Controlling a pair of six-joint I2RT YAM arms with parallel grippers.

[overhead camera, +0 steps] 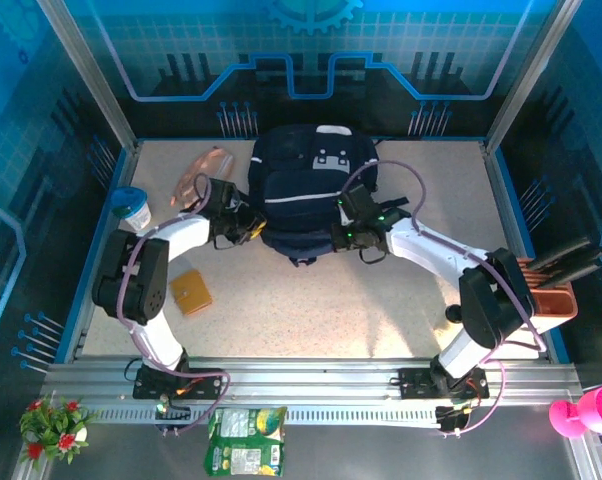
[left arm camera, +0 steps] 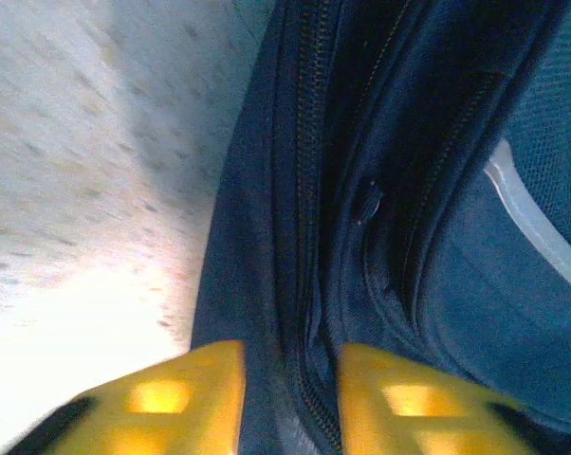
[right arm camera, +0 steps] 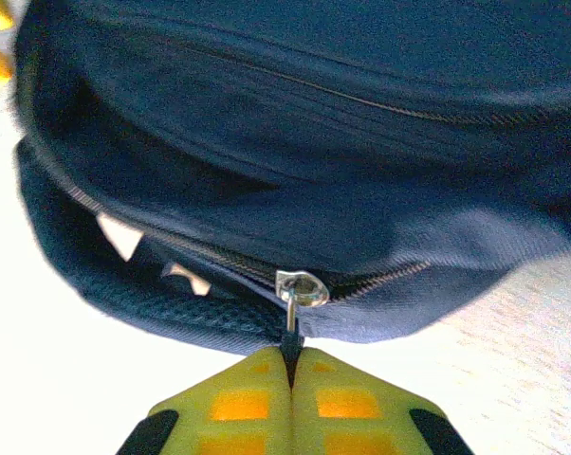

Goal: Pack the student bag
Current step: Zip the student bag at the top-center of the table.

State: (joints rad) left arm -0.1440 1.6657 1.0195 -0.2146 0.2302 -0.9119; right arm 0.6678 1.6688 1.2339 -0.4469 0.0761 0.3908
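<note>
The student bag [overhead camera: 311, 185], a dark navy backpack with a thin white stripe, lies at the back middle of the table. My left gripper [overhead camera: 249, 228] is at its left edge. In the left wrist view the gripper [left arm camera: 290, 355] is open, its yellow fingers [left arm camera: 172, 398] standing apart on either side of the bag's zipper seam [left arm camera: 304, 237]. My right gripper [overhead camera: 343, 236] is at the bag's near right side. It [right arm camera: 291, 353] is shut on the zipper pull [right arm camera: 292, 318] hanging from the metal slider [right arm camera: 303, 287]. To the left of the slider the zipper gapes open.
A pinkish pouch [overhead camera: 203, 170] and a blue-lidded cup [overhead camera: 133, 210] lie left of the bag. An orange-brown wallet [overhead camera: 191, 292] sits near the left arm. A brown holder [overhead camera: 546, 292] stands at the right edge. The near middle of the table [overhead camera: 311, 310] is bare.
</note>
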